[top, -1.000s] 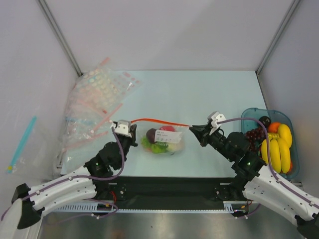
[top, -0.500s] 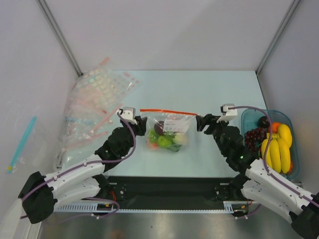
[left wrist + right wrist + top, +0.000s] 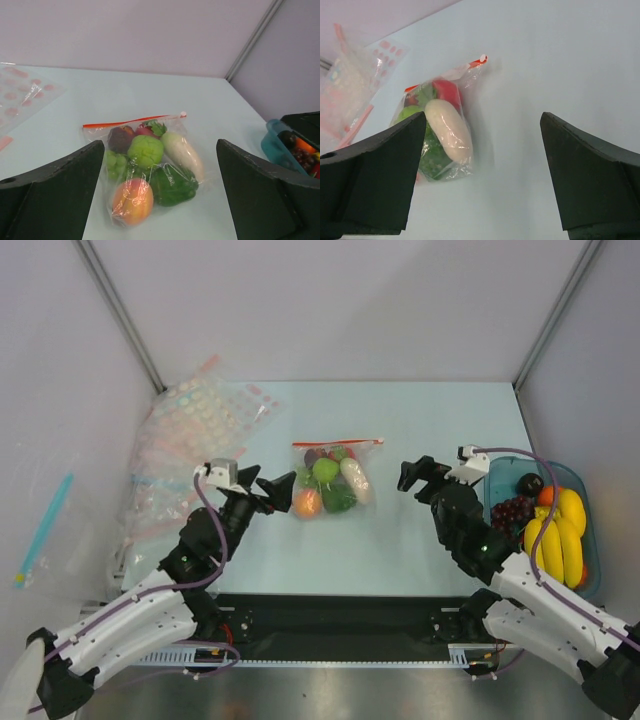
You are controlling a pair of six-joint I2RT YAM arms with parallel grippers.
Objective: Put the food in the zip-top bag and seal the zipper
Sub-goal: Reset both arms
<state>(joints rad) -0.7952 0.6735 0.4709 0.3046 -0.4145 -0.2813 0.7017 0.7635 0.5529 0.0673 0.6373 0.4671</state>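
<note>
The zip-top bag (image 3: 331, 480) lies flat on the table between my two grippers, and neither touches it. The food is inside it: an orange ball (image 3: 132, 200), green pieces (image 3: 145, 150), a white radish (image 3: 181, 152) and a dark red piece (image 3: 120, 138). The zipper (image 3: 337, 443) runs straight along the bag's far edge as a thin red-orange strip (image 3: 132, 120). My left gripper (image 3: 274, 490) is open just left of the bag, with the bag seen between its fingers (image 3: 159, 150). My right gripper (image 3: 413, 476) is open to the bag's right, holding nothing (image 3: 484, 117).
A heap of dotted clear bags (image 3: 190, 455) with pink strips lies at the back left. A blue tray (image 3: 500, 468) at the right edge holds yellow bananas (image 3: 557, 535) and purple grapes (image 3: 512, 510). Walls close off the back and both sides.
Both grippers held the bag stretched by the zipper's ends, then opened and let go. The bag dropped flat, farther back on the table. Both arms drew back from it.
</note>
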